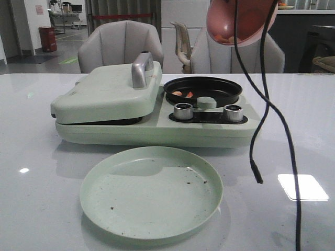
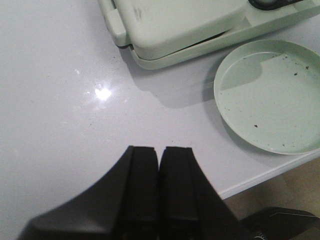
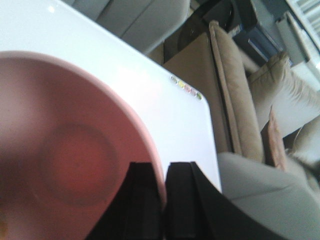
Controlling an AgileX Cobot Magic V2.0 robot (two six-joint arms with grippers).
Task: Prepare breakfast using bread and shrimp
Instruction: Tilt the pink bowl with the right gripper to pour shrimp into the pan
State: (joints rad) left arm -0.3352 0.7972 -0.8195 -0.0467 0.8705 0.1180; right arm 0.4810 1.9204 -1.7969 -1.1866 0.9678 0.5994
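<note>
Bread not visible anywhere; press lid (image 1: 107, 94) on the left half of the pale green breakfast maker (image 1: 157, 128) is down, so whatever is under it is hidden. Right arm itself is out of the front view, only the tilted pink bowl (image 1: 238, 21) shows at the top edge, partly cut off, with black cables (image 1: 285, 130) hanging across it. Left arm not in the front view either.

Right gripper (image 3: 164, 200): fingers nearly together, pinching the rim of the pink bowl between them, one finger inside, one outside. Bowl is held high, above and a little to the right of the black round pan (image 1: 203, 90), tipped with its mouth facing the camera. Small orange-pink shrimp (image 1: 226, 37) pieces sit at the bowl's low edge; two more shrimp pieces lie in the pan at its left side. How many are in the bowl is hard to make out.

Left gripper (image 2: 159, 175): fingers pressed together, nothing between them, hovering over bare white table (image 2: 60, 125) near its near edge, left of the green plate (image 1: 152, 191). Plate sits just near of the breakfast maker, crumbs only. Two metal knobs (image 1: 183, 111) on the maker's right front.
</note>
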